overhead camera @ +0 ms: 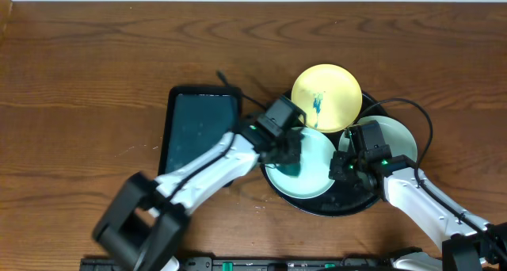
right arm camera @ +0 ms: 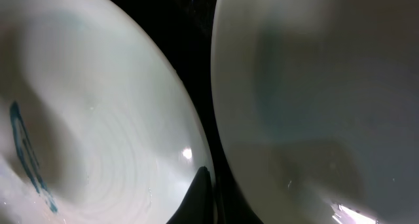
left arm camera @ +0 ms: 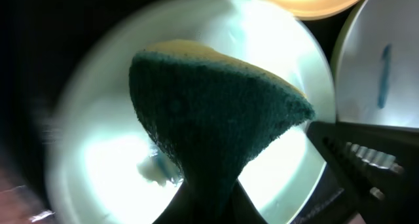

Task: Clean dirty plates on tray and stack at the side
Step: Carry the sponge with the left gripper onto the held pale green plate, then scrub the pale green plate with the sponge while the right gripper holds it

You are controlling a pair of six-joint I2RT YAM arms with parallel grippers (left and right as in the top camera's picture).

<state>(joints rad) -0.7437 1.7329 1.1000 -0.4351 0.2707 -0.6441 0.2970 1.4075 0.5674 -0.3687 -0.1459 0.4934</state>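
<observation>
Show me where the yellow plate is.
Overhead, the yellow plate sits right of centre at the far edge of the black tray, behind the left mint plate and the right mint plate.

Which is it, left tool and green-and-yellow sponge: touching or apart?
Touching. Left wrist view shows the green-and-yellow sponge pinched at its base by the left tool.

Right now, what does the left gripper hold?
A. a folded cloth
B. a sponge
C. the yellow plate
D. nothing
B: the left wrist view shows the left gripper shut on a green and yellow sponge, held over a mint plate.
</observation>
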